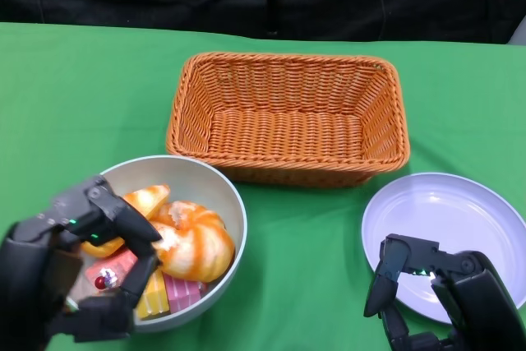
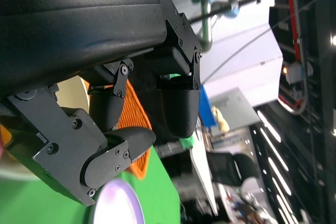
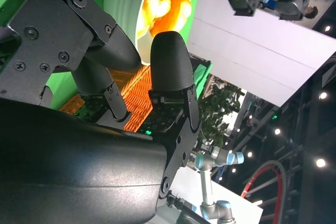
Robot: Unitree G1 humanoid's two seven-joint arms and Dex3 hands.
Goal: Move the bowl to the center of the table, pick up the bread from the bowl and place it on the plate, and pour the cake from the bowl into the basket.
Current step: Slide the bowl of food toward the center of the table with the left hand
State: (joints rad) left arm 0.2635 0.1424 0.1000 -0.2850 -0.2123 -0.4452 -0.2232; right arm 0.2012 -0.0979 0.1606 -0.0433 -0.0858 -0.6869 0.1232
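Green cloth-covered desk (image 1: 82,96) carries everything. Orange wicker rectangular basket (image 1: 289,117) at middle, toward far side. Pale round bowl (image 1: 215,185) near left, just in front of basket's left corner — glazed croissant bread (image 1: 193,248) inside, with pink and yellow cake slices (image 1: 168,293) beneath it. White round plate (image 1: 448,240) near right, in front of basket's right corner. Left hand (image 1: 90,265) over bowl's left rim; right hand (image 1: 431,293) at plate's near edge.

Green-covered table (image 1: 74,88)
A wicker basket (image 1: 288,117), a grey bowl (image 1: 226,195) and a white plate (image 1: 460,219) are set directly on it.
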